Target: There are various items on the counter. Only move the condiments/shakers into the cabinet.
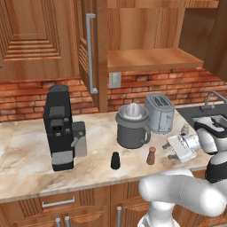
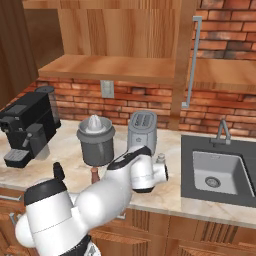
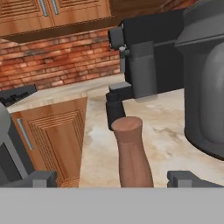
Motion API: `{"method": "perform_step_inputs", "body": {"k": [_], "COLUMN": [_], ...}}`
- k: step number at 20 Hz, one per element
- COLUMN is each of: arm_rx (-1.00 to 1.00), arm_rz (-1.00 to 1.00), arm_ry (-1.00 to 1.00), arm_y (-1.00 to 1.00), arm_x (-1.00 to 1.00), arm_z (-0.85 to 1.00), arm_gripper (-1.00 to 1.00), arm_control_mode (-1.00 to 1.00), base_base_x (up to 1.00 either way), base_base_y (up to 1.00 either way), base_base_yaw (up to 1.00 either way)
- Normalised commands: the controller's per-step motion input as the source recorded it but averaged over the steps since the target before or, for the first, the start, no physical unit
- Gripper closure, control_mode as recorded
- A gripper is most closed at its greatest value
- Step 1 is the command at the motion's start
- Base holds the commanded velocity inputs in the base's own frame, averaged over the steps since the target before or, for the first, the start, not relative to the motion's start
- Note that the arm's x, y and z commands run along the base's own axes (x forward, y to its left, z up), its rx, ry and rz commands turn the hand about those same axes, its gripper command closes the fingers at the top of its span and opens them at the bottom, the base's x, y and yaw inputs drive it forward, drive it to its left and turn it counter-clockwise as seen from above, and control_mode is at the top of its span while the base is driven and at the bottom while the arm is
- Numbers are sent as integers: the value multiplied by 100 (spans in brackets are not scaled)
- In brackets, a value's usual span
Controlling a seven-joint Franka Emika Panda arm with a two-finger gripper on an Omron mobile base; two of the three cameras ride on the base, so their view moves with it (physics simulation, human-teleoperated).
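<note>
Brown shaker (image 1: pixel 151 155) upright on counter (image 1: pixel 26 150), just in front of juicer (image 1: pixel 132 126). Close up in hand view (image 3: pixel 132 153), straight ahead between both dark tips, not touched by either. Gripper (image 1: pixel 171 150) just right of brown shaker, lying low over counter, jaws spread wide, nothing held. Same gripper in hand view (image 3: pixel 118 178), tips far apart at bottom.

Black shaker (image 1: pixel 115 160) upright too, left of brown one, near coffee machine (image 1: pixel 59 127). Behind brown shaker in hand view (image 3: pixel 114 111).

Pale shaker (image 1: pixel 185 129) small, right of toaster (image 1: pixel 159 112), close to sink (image 2: pixel 219 172). Seen in right view (image 2: pixel 160 159) beside arm.

Juicer grey with white cone, toaster silver just behind and right of it. Juicer big and dark on right side of hand view (image 3: pixel 205 78). Coffee machine in hand view (image 3: pixel 144 57) far behind.

Cabinet (image 1: pixel 150 53) above counter, wooden, door swung wide, bare shelf showing. Long silver handle (image 1: pixel 90 53) upright on door edge. Brick wall (image 1: pixel 40 95) behind everything.
</note>
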Motion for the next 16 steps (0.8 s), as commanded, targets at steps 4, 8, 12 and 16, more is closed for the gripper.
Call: {"method": "perform_step_inputs", "body": {"k": [4, 8, 12, 16], "arm_rx": [-1, 0, 0, 0], "arm_rz": [0, 0, 1, 2], "arm_ry": [1, 1, 0, 0], "arm_y": [11, 13, 14, 19], "arm_x": [23, 23, 16, 7], "arm_z": [-12, -10, -11, -8], "arm_gripper": [-100, -100, -100, -100], "arm_control_mode": [-100, -100, -100, -100], "base_base_x": [0, 0, 0, 0], "base_base_y": [0, 0, 0, 0], "base_base_yaw": [0, 0, 0, 0]}}
